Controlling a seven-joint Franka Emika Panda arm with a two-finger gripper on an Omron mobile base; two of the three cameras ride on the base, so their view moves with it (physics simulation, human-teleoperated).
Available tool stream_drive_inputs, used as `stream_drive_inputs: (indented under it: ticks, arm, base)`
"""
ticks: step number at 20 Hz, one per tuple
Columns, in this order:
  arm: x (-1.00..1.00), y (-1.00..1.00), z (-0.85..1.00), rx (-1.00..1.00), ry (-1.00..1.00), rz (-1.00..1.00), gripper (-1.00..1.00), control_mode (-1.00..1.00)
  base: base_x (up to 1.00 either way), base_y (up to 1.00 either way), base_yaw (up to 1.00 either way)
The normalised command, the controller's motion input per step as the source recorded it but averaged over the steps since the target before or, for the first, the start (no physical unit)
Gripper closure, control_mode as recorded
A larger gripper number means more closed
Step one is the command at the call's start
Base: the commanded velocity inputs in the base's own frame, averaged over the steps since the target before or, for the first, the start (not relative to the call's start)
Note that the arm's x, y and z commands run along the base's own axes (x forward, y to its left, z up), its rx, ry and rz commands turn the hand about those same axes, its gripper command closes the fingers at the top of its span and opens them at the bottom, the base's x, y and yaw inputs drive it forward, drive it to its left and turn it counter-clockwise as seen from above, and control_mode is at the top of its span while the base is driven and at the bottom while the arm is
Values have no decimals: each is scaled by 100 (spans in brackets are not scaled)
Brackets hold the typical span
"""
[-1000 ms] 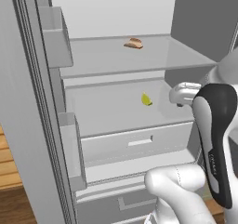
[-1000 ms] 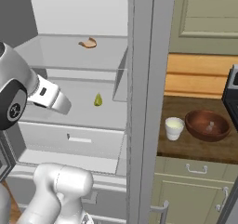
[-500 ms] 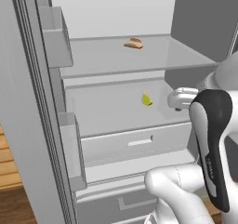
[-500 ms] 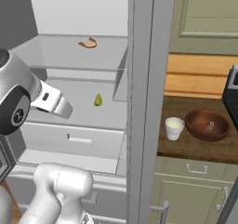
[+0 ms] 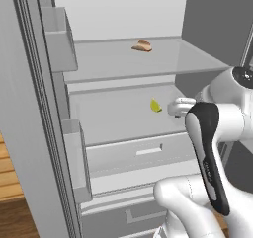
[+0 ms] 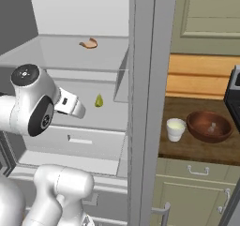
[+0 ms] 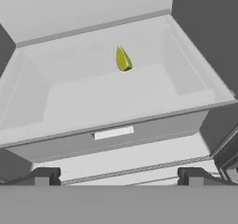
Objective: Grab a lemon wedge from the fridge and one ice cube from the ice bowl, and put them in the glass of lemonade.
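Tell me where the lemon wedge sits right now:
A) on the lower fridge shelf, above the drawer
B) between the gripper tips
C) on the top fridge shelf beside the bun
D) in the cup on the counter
A: the lemon wedge lies alone on the lower shelf above the drawer.

No readable text, labels, brands, numbers or signs anywhere in views, except the brand name "FRANKA" on the robot's arm.
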Motion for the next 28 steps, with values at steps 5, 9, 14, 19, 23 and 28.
stream_drive_inputs:
  ticks: [5,9,14,19,23,28]
  arm:
    - [79,0,-2,-7,0,0,-100,-100]
    - [61,0,0,-4,6,0,-100,-100]
    - [30,0,-17,-1,8,0,-100,-100]
    - [31,0,-44,0,2,0,-100,-100]
    - [40,-12,-41,0,0,0,-100,-100]
    - [40,-22,-43,0,0,0,-100,-100]
  base:
    - [0,0,0]
    - [0,0,0]
    - [0,0,0]
    - [0,0,0]
    - [0,0,0]
    - [0,0,0]
